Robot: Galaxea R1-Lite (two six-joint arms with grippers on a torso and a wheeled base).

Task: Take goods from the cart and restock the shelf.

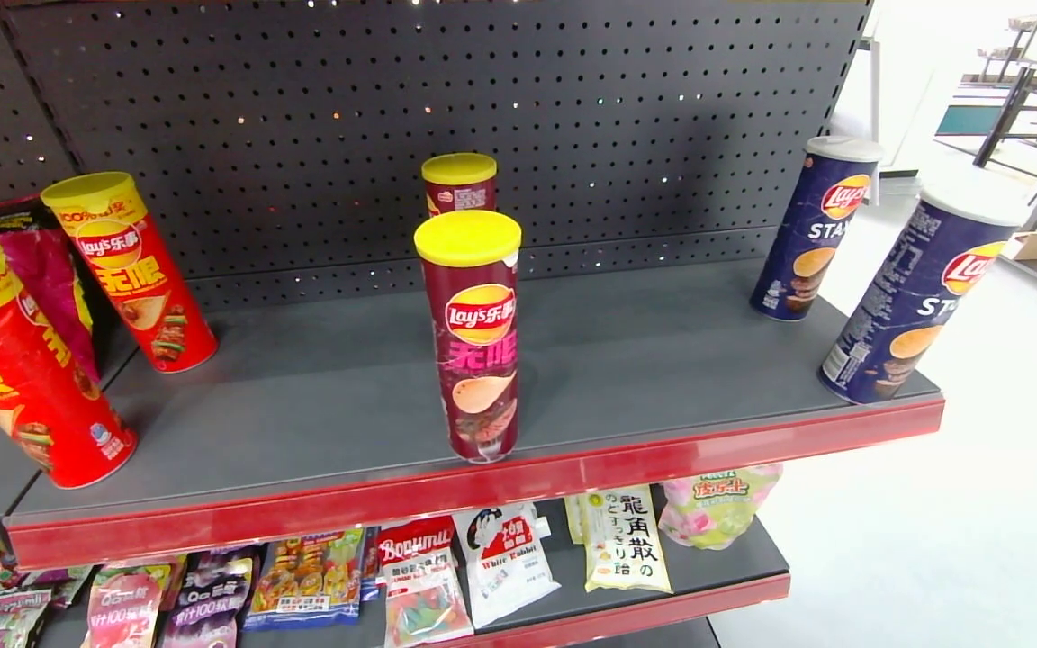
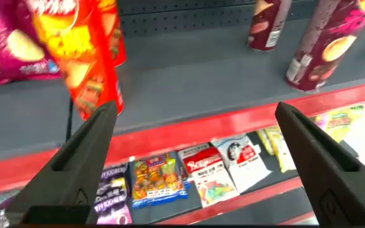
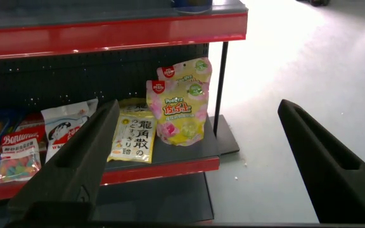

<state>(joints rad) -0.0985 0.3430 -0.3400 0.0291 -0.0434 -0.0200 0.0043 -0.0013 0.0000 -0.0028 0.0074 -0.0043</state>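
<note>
My left gripper (image 2: 195, 164) hangs spread and empty before the shelf (image 2: 189, 76); a red can (image 2: 90, 57) stands beyond one finger, a maroon can (image 2: 322, 44) beyond the other. My right gripper (image 3: 195, 164), spread and empty too, faces a green bag (image 3: 179, 104) on the lower shelf (image 3: 170, 168).

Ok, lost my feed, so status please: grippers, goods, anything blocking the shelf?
Left gripper open, empty; right gripper the same. Six chip cans stand on the shelf. Maroon can at mid front edge.
</note>
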